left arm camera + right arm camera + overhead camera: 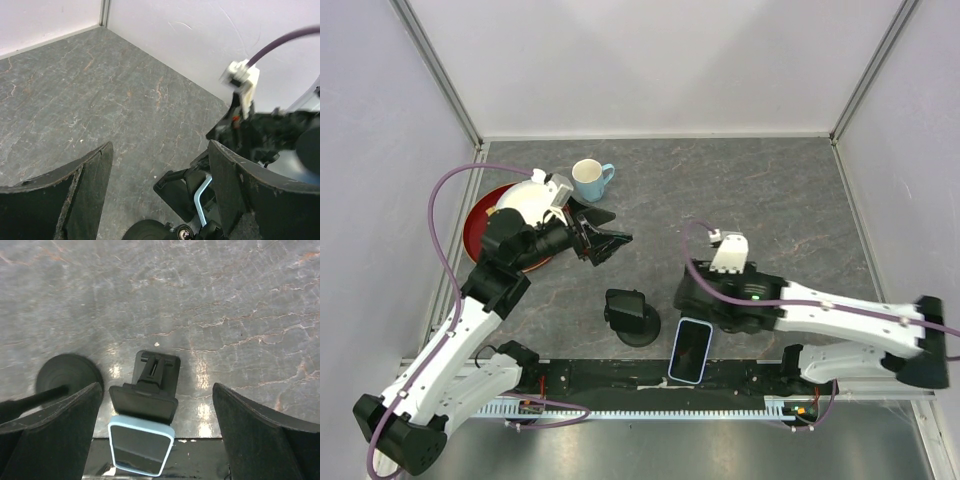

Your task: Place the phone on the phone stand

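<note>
The phone [689, 351], in a light blue case with its dark screen up, lies at the table's near edge. Its far end meets the back plate of the black phone stand [151, 382]; I cannot tell whether it rests on it. My right gripper [156, 390] is open wide and empty, above the stand and the phone [141, 448]. In the top view the right wrist [720, 290] covers most of the stand. My left gripper [608, 228] is open and empty, above the table left of centre. Its view [160, 145] shows the stand [187, 192] below the right arm.
A black round-based object [632, 316] stands just left of the phone and shows in the right wrist view [67, 375]. A red plate [480, 215] with a white dish [525, 200] and a light blue mug [588, 178] sit at the far left. Walls enclose three sides.
</note>
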`<state>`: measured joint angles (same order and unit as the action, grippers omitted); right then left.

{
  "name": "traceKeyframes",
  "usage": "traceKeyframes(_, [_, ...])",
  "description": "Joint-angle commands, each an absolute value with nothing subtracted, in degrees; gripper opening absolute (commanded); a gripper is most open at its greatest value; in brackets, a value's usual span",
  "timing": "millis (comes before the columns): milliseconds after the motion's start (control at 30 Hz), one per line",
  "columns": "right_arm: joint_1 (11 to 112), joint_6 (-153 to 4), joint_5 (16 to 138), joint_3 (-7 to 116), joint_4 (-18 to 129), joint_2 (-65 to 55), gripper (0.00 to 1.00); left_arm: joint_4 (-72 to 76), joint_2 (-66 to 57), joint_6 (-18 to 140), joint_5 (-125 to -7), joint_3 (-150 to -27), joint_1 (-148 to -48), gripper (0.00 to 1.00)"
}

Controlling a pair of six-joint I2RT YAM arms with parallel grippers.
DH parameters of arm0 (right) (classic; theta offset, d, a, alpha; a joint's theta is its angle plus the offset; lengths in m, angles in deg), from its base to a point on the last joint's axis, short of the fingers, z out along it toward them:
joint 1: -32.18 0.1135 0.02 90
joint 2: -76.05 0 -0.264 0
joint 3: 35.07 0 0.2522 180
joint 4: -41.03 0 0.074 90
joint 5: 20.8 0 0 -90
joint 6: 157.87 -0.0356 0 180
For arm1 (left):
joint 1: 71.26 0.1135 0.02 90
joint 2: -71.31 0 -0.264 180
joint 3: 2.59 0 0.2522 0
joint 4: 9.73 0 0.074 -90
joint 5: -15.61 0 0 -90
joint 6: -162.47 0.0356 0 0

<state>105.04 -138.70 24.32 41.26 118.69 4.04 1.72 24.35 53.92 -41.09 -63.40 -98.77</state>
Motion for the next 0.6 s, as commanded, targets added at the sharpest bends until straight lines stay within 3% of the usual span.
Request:
traceKeyframes(0, [104.78,-134.32,28.39,37.34,114.92,16.79,0.98,0.60,23.58,55.33,-39.58,-65.75,-99.04,0.82])
traceKeyframes(267, [105.57,-139.31,45.72,33.72,112.98,17.25,0.98,1.13,22.61,54.98,-39.93,-66.10,-98.95,0.82])
traceKeyframes(567, [108.03,-147.94,46.00,35.12,118.25,9.16,0.98,1.57,23.14,55.50,-40.64,-66.01,-99.04,0.82])
